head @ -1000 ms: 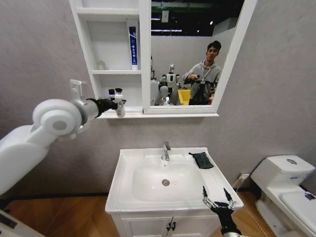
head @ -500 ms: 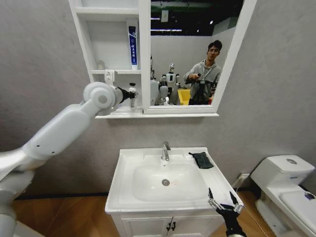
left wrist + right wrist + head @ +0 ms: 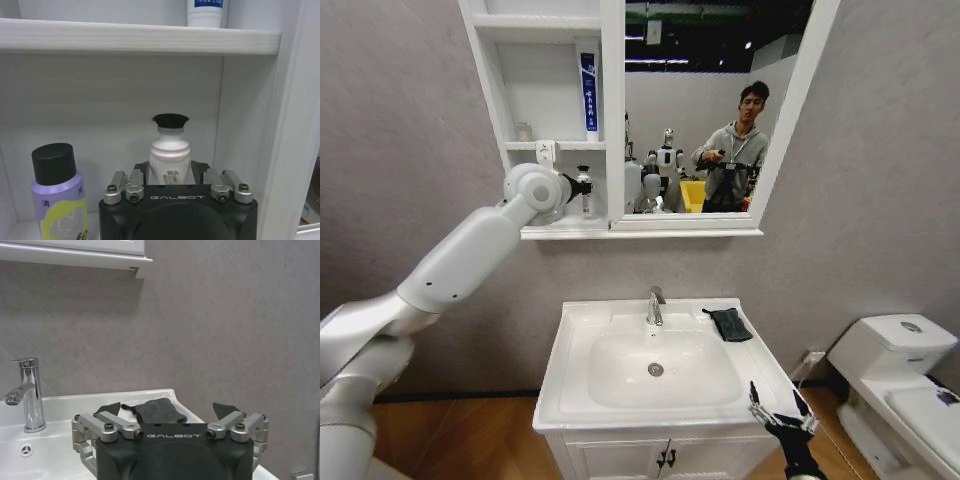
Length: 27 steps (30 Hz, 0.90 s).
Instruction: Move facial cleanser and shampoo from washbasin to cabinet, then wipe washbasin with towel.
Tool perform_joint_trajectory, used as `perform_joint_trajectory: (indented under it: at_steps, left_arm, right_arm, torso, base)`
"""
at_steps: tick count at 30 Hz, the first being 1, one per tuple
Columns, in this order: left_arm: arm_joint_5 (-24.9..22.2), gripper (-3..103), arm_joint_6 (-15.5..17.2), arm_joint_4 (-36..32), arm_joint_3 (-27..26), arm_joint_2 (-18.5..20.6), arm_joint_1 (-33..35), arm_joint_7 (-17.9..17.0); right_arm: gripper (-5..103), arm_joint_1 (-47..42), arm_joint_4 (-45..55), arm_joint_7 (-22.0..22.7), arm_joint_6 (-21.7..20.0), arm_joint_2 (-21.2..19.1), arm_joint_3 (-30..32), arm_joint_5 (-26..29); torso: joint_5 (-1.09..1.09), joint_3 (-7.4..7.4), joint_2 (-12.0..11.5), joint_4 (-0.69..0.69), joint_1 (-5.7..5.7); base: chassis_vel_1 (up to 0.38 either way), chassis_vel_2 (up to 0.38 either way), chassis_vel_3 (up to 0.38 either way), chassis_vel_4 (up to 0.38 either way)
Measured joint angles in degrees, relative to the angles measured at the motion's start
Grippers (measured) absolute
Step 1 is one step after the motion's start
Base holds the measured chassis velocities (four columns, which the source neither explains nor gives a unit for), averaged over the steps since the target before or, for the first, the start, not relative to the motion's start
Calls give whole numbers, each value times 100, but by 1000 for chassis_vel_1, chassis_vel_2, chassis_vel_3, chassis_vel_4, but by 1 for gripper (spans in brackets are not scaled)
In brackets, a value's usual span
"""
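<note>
White fills the head view: the cabinet hangs above the washbasin, and the left gripper reaches into its lowest shelf, fingers opening around a small white bottle. A tall white tube with a blue label stands on the middle shelf. The dark towel lies on the washbasin's back right corner, beside the chrome tap. The right gripper hovers low at the washbasin's front right edge, fingers spread and empty.

In the left wrist view, the gripper body reads "GALBOT", and its fingers are letting go of the black-capped white bottle. A lilac bottle with a black cap stands beside it; its print is only partly in view.

In the right wrist view, "GALBOT" shows again, the fingers are wide apart, and the towel lies beyond them.
</note>
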Motion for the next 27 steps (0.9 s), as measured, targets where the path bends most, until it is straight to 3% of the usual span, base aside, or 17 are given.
perform_joint_trajectory:
  at_steps: [3, 5, 9, 11, 12, 14, 15, 18, 19, 21, 22, 23, 24, 27]
  left_arm:
    - [22, 54, 19, -38, -15, 41, 38, 2]
    - [77, 70, 39, -155, -37, 179, 117, 31]
    - [63, 81, 39, -380, -95, 353, 225, 36]
    - [33, 92, -40, -891, -197, 729, 445, 117]
    - [33, 92, -40, -891, -197, 729, 445, 117]
    - [276, 97, -359, -1612, -329, 1244, 945, 466]
    - [276, 97, -359, -1612, -329, 1244, 945, 466]
    - [1077, 100, -1141, -2788, -656, 2298, 2427, 1383]
    - [1077, 100, -1141, -2788, -656, 2298, 2427, 1383]
    - [2124, 100, -1719, -3192, -1286, 2900, 3812, 1953]
    - [2124, 100, -1719, -3192, -1286, 2900, 3812, 1953]
    - [2797, 100, -2075, -3203, -1563, 3069, 4659, 2192]
    - [3136, 100, -2359, -3125, -1686, 3062, 5182, 2388]
    - [3341, 100, -2482, -3053, -1749, 2967, 5550, 2476]
  right_arm:
    - [100, 1, 0, -1, -7, -1, 6, 1]
    - [100, 3, 14, -2, -21, 6, 4, -20]
    - [100, -1, 21, -2, -24, 6, 1, -36]
    - [100, -2, 27, -1, -36, 0, -4, -49]
    - [100, -2, 27, -1, -36, 0, -4, -49]
    - [100, 27, 28, 32, -85, -5, -37, -138]
    - [100, 27, 28, 32, -85, -5, -37, -138]
    - [100, 93, 59, 68, -160, 5, -156, -237]
    - [100, 93, 59, 68, -160, 5, -156, -237]
    - [100, 125, 88, 79, -178, 6, -192, -286]
    - [100, 125, 88, 79, -178, 6, -192, -286]
    - [100, 124, 98, 81, -182, 10, -193, -311]
    - [100, 71, 123, 107, -167, 63, -161, -388]
    - [100, -4, 141, 141, -135, 131, -102, -457]
  torso:
    - [0, 0, 0, 0, 0]
    - [0, 0, 0, 0, 0]
    - [0, 0, 0, -1, 0]
    - [0, 0, 0, 0, 0]
    - [0, 0, 0, 0, 0]
    - [-1, -1, 0, 0, -1]
    - [-1, -1, 0, 0, -1]
    - [-4, -1, 0, 0, -1]
    - [-4, -1, 0, 0, -1]
    - [3, -2, 1, 4, -2]
    - [3, -2, 1, 4, -2]
    - [-3, -2, 1, 8, -3]
    - [-2, -2, 1, 7, -2]
    - [-1, -1, 1, 6, -3]
  base:
    - [0, 0, 0, 0]
    - [0, 0, 0, 0]
    - [0, 0, 0, 0]
    - [0, 0, 0, 0]
    - [0, 0, 0, 0]
    - [0, 0, 0, 0]
    - [0, 0, 0, 0]
    - [0, 0, 0, 0]
    - [0, 0, 0, 0]
    - [0, 0, 0, 0]
    - [0, 0, 0, 0]
    - [0, 0, 0, 0]
    - [0, 0, 0, 0]
    - [0, 0, 0, 0]
